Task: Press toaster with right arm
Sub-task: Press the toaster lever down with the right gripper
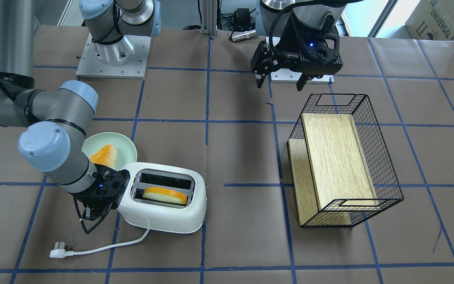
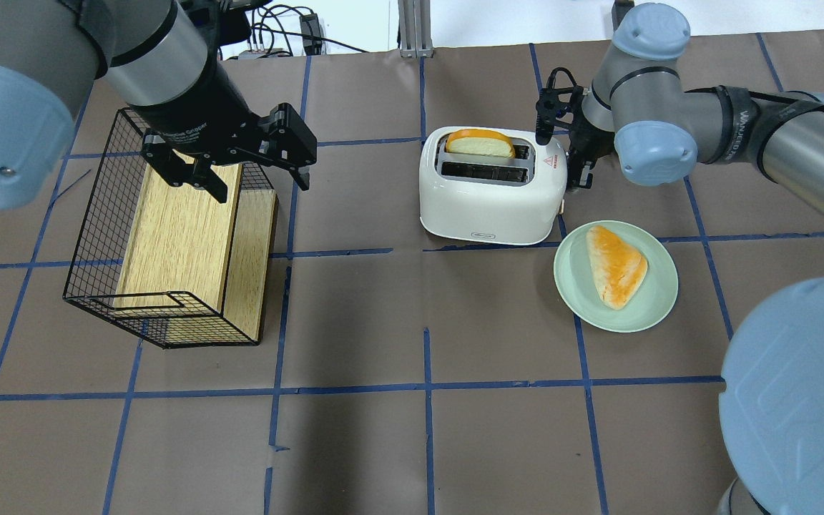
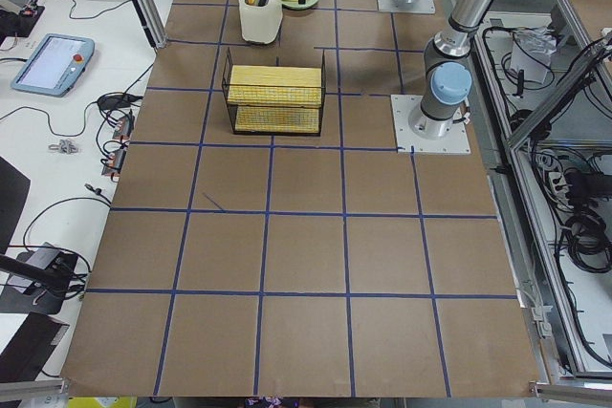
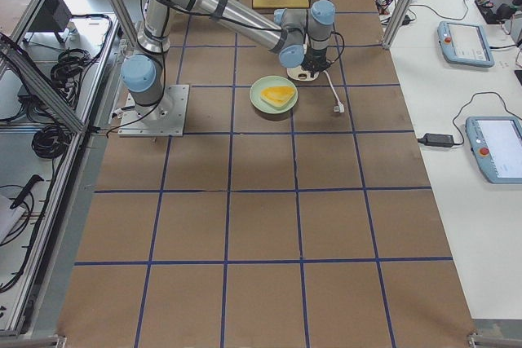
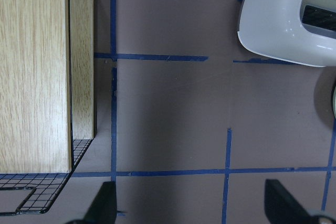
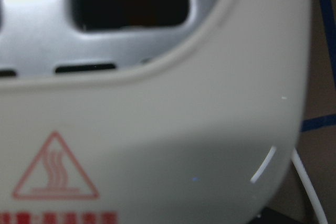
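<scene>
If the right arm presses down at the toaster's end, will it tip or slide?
Probably stays upright: the toaster sits low and broad. It may skid, since its glossy shell rests on smooth paper and the cord lies slack.

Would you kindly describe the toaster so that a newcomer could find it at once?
On the brown table, look away from the wire basket. Beside the pale green plate stands the toaster: glossy white and rounded, two slots on top, a bread slice standing in one.

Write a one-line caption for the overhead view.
Right gripper beside the toaster; bread slice in its far slot.
</scene>
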